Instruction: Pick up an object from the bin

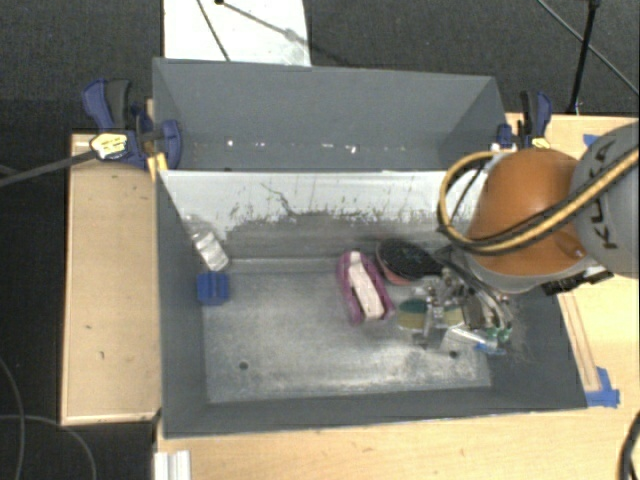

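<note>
Right of middle in the bin: gripper beside a pink bar.
Spread or closed, I cannot tell; centre on one item before lifting.

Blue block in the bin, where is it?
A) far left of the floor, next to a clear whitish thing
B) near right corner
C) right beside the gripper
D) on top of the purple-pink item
A: the blue block lies at the left of the bin, next to the clear whitish thing. It is well apart from the purple-pink item mid-bin and the gripper at the right.
</note>
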Controlling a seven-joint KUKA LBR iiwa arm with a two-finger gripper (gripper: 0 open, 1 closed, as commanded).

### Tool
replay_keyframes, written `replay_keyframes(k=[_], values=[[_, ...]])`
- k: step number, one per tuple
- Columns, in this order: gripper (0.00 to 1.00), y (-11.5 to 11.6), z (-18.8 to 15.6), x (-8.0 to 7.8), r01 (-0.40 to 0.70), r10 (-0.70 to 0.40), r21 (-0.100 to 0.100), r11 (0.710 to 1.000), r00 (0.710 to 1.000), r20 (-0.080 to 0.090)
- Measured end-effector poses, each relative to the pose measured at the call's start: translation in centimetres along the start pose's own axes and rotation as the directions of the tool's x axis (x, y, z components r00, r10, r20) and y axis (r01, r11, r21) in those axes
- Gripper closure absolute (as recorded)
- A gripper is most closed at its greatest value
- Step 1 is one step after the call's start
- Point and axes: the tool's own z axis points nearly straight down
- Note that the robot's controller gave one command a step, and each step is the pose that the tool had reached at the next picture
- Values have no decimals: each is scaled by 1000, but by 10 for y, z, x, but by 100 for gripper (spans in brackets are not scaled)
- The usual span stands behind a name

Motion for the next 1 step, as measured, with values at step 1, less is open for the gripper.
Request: replay_keyframes(k=[1], values=[[100, 1, -105, 2, 3, -3, 1, 1000, 1000, 3]])
